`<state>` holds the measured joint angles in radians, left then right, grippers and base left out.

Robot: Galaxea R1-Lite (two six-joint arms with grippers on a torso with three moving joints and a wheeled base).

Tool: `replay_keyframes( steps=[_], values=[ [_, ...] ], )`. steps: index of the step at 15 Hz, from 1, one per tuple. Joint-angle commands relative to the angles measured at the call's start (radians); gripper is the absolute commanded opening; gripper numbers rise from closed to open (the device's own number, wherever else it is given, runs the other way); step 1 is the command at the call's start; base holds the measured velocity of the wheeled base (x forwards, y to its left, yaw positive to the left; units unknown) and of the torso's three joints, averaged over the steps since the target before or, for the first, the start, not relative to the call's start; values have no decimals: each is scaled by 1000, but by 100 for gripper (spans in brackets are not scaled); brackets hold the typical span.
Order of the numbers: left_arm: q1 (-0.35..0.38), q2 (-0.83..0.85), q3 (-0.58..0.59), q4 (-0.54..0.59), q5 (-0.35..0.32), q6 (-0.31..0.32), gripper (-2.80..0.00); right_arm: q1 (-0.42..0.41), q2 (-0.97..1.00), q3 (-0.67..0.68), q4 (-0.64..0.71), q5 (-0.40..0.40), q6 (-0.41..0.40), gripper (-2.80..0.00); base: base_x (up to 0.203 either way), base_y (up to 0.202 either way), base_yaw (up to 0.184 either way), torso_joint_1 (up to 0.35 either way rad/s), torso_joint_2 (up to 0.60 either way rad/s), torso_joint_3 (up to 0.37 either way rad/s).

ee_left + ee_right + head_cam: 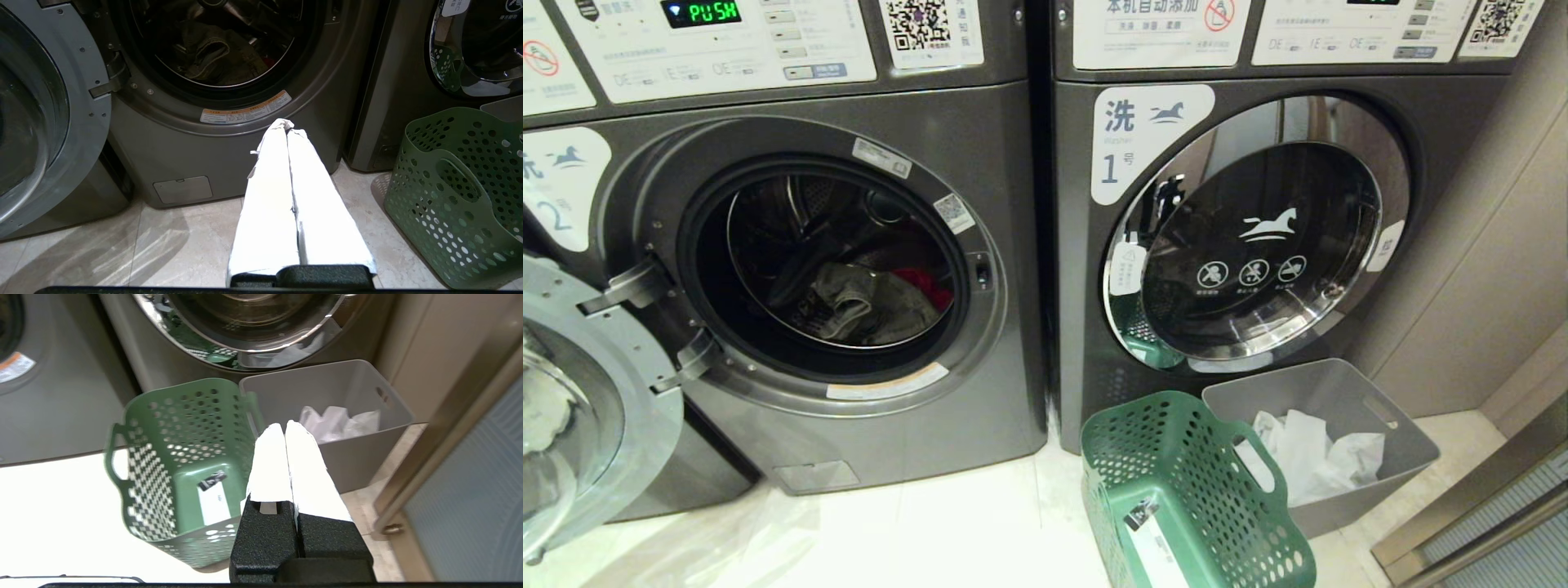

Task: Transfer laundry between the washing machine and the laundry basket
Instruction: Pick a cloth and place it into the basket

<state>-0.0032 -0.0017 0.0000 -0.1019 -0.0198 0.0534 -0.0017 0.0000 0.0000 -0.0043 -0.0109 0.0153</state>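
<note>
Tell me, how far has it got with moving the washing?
Barely begun. Done: the washing machine marked 2 has its door swung open. In hand: nothing; the left hand and right hand are shut and empty. Left: the laundry lies in the drum, and the laundry basket is empty.

Closed machine marked "1" (pixel 1258 237) at right; solid grey bin (pixel 1401 445) on pale tiled floor (pixel 964 523) before it, holding crumpled white material (pixel 1311 457).
</note>
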Motion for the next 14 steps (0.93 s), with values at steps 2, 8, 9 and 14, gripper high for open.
replay_keyframes(
  steps=[2, 8, 9, 14],
  values=[
    [0, 2, 40, -1, 0, 0, -280, 0, 0, 0, 0, 0, 0, -280, 0, 195, -2, 2, 2, 2],
    [0, 2, 40, -1, 0, 0, -280, 0, 0, 0, 0, 0, -2, -280, 0, 196, -1, 2, 2, 4],
    [0, 2, 40, -2, 0, 0, -280, 0, 0, 0, 0, 0, -2, -280, 0, 190, -4, 3, 6, 4],
    [0, 2, 40, -1, 0, 5, -280, 0, 0, 0, 0, 2, -5, -280, 0, 193, -1, 1, 2, 5]
  ],
)
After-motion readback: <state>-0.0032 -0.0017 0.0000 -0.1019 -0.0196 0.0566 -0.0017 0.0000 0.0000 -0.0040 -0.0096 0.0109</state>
